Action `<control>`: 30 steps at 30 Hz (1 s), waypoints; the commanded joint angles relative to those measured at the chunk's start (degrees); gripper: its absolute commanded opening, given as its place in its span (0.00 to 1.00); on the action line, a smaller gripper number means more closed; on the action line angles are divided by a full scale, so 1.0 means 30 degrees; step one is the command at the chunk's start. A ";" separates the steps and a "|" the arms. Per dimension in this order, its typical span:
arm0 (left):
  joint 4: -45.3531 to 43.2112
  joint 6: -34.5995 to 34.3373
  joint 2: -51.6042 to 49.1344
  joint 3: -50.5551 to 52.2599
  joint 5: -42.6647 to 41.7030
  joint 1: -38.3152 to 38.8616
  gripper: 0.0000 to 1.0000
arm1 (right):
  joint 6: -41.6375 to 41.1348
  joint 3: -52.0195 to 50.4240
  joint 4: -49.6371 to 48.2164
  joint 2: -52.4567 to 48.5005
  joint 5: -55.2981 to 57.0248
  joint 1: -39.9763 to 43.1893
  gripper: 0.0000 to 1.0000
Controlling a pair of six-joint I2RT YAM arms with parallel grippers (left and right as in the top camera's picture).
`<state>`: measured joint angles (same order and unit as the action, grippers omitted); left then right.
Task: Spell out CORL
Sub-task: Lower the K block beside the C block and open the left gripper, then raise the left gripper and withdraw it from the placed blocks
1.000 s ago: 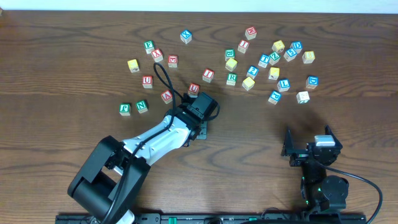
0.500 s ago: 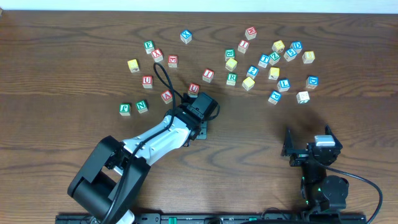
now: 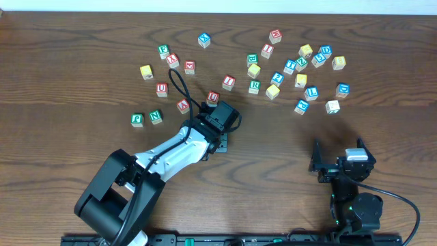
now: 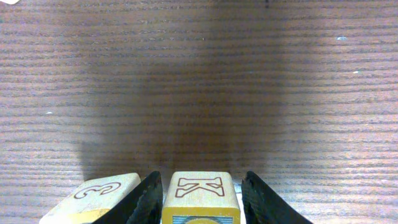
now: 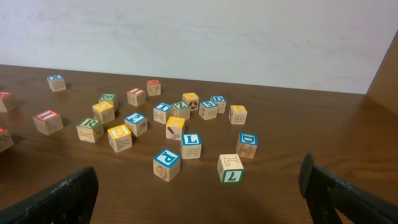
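No CORL letter appears placed. The left end effector (image 4: 202,178) sits loosely around the K block (image 4: 200,193), with a 3 block (image 4: 93,200) just beside it. The right end effector (image 5: 196,171) is wide open and empty. Four placements remain.

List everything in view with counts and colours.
blocks: roughly thirty; red, green, blue and yellow tops, one whitish; scattered over the far half of the table, a looser group on the left and a denser one on the right
K block: one, natural wood, between the left gripper's fingers on the table
3 block: one, natural wood, just outside one finger, beside the K block
table: one, dark brown wood
wall: one, off-white, behind the table
left gripper: one, black, near table centre, around the K block; contact unclear
right gripper: one, black, open, near edge on the right, holding nothing
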<state>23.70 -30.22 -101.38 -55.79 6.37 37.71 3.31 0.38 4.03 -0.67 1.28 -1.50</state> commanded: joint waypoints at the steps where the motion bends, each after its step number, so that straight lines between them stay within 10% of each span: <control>1: -0.0022 -0.0109 -0.0175 -0.0240 0.0262 0.0029 0.41 | -0.0233 -0.0022 0.0073 0.0117 0.0160 0.0109 0.99; 30: 0.3825 0.2069 0.0889 -0.5734 0.1574 -0.0007 0.42 | -0.0240 -0.0022 0.0073 0.0117 0.0160 0.0109 0.99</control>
<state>33.67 -26.46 -100.99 -69.06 10.09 37.71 3.31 0.38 4.03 -0.67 1.28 -1.50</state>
